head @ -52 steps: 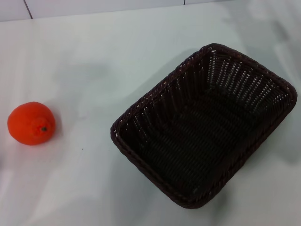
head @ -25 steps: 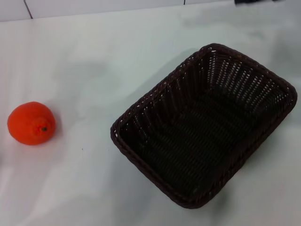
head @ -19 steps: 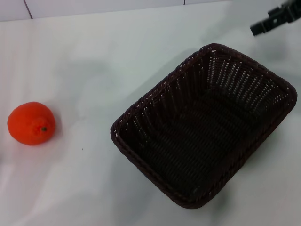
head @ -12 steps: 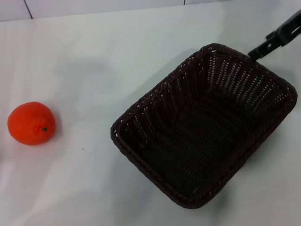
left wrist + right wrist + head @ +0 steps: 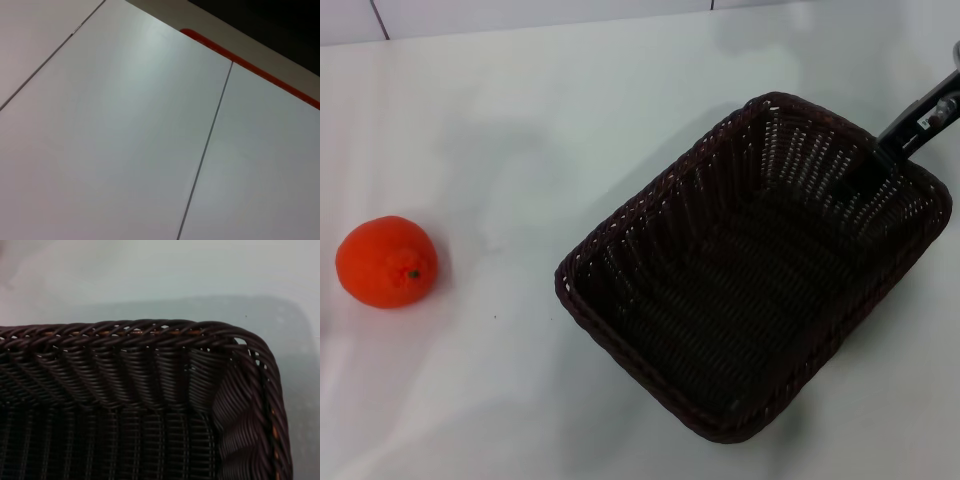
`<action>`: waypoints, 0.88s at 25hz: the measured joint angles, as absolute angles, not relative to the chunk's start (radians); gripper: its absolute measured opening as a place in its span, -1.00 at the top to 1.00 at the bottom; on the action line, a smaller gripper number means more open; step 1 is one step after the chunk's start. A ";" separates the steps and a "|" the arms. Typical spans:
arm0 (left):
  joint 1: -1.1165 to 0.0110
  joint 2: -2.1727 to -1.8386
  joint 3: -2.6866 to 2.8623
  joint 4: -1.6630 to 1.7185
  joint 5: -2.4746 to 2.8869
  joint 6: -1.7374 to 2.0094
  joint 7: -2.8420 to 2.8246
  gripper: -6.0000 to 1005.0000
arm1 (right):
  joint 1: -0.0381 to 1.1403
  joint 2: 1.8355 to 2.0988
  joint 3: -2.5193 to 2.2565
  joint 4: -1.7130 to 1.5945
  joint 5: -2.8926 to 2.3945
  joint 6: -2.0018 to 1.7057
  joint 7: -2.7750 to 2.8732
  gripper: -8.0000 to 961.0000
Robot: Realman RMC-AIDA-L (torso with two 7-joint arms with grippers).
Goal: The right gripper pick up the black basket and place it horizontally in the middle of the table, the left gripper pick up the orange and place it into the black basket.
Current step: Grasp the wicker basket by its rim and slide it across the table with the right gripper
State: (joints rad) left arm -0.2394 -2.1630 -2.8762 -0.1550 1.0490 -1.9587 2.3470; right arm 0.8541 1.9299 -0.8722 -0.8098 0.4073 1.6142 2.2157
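Reaching: my right gripper (image 5: pixel 880 160) is dipping over the black basket (image 5: pixel 750 270)'s far right rim.
Fingers: I cannot tell.
Orange (image 5: pixel 386 262): sitting far left on the table (image 5: pixel 520 120).

The basket (image 5: pixel 750 265) lies skewed across the right half of the table (image 5: pixel 560 110), its open, empty interior offering room from above. The right gripper (image 5: pixel 895 145) reaches in from the far right, its tip dipping over the far rim, so that corner is occupied. The orange (image 5: pixel 386 262) sits alone near the left edge, well apart from the basket, with bare tabletop on every side of it. A wide open stretch of table separates the two, and the far side is likewise unobstructed.
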 joint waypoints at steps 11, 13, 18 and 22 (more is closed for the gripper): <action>-0.240 -2.163 -2.876 -0.155 1.049 -1.957 2.347 -0.61 | 0.842 1.921 -0.823 -0.810 0.414 1.639 2.229 0.18; -0.238 -2.163 -2.876 -0.155 1.049 -1.957 2.347 -0.61 | 0.841 1.917 -0.780 -0.810 0.414 1.675 2.229 0.27; -0.234 -2.163 -2.876 -0.155 1.049 -1.969 2.341 -0.60 | 0.819 1.896 -0.624 -0.798 0.447 1.722 2.229 0.68; -0.236 -2.163 -2.876 -0.155 1.049 -1.968 2.341 -0.60 | 0.791 1.852 -0.526 -0.695 0.549 1.720 2.229 0.70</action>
State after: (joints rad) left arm -0.2359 -2.1630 -2.8761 -0.1549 1.0493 -1.9683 2.3413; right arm 0.7911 1.8521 -0.5265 -0.6949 0.5488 1.7201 2.2286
